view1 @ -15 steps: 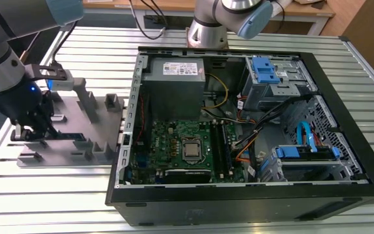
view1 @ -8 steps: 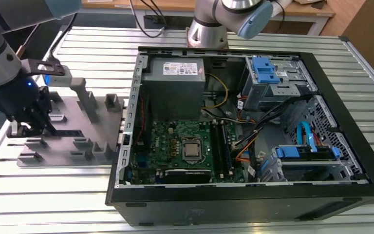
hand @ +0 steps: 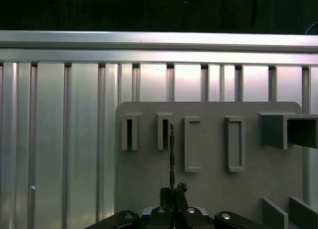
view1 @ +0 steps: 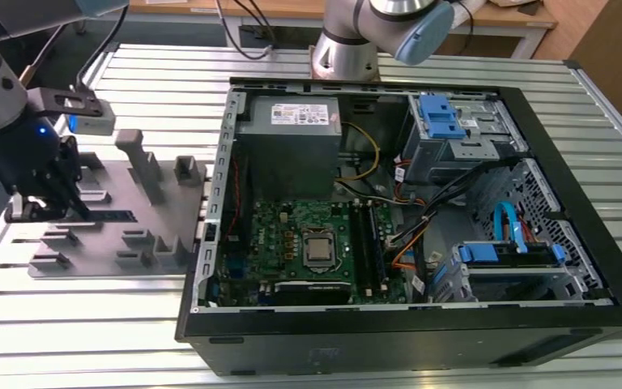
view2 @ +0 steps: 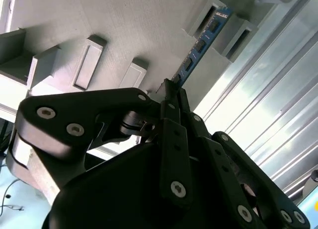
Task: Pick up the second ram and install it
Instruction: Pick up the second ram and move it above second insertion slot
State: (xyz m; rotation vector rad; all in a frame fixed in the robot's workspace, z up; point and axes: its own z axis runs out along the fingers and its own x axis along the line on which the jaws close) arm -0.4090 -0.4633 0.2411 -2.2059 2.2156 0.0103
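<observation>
Second ram point(view2: 198, 46): thin, bluish, chip-lined

A grey tray point(view1: 95, 253) with upright slots and posts lies on the slatted metal table point(view1: 74, 332), by its edge at the exterior view's left. Just beside it sits an open black case point(view1: 398, 350), holding a green motherboard point(view1: 289, 231), a silver processor point(view1: 319, 248) and a grey power supply point(view1: 295, 121).

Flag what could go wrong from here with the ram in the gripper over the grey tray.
1. The gripper pinches the second ram at one end; the long free length may tilt or slip.
2. Its far end sits close beside a tray slot post, so it might snag.
3. Loose cables lie beside the motherboard in the case and could foul insertion.
</observation>
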